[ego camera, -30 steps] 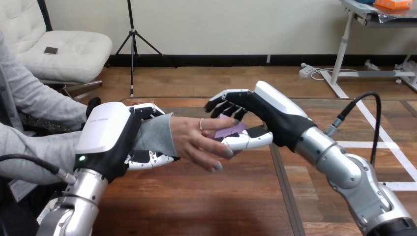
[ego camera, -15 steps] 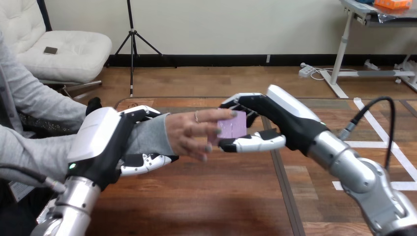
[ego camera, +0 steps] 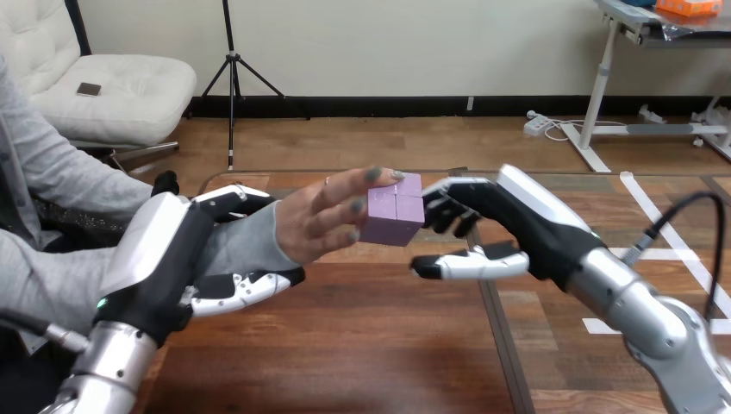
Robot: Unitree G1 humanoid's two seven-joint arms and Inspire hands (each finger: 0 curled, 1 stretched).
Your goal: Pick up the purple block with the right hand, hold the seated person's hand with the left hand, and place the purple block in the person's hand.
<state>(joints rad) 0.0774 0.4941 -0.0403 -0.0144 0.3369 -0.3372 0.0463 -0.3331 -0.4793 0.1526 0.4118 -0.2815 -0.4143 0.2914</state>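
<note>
Handover: purple block (ego camera: 392, 210) now sits in the person's hand (ego camera: 315, 226) above the tabletop; right robot hand (ego camera: 526, 233) has opened, thumb dropped clear; left robot hand (ego camera: 164, 259) stays curled round the person's wrist (ego camera: 250, 243); placement looks done.

Counting as we go: one block (ego camera: 395, 210), purple, a single piece. Robot hands, two of them: the left hand (ego camera: 164, 259) and the right hand (ego camera: 526, 224). Two silver arms carry them, the left arm (ego camera: 108, 371) and the right arm (ego camera: 655, 319). One person's hand (ego camera: 323, 220) is up too, so that's three hands in all. And one wooden table (ego camera: 345, 345).
</note>
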